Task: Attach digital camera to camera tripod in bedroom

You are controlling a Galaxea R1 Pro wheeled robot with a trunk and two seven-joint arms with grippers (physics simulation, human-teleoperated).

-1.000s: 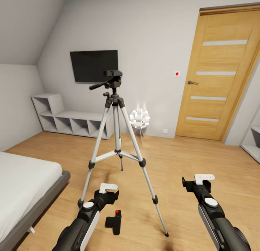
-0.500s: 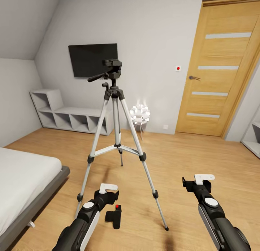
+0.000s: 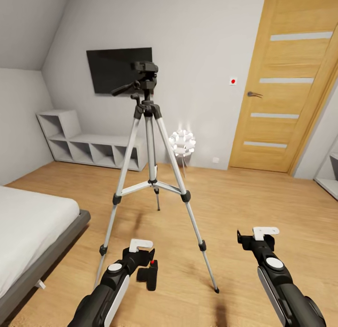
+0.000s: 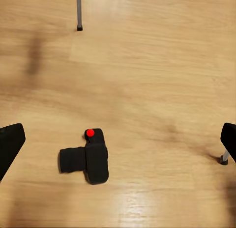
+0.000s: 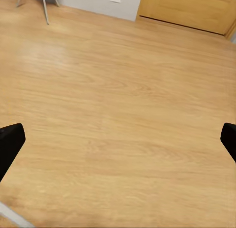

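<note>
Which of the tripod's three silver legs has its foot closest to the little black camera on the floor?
The leg on the robot's left, by the bed: its foot lands just left of the left arm, close beside the small black digital camera. The other two feet stand further off.

The digital camera lies on the wood floor between the spread fingers.
</note>
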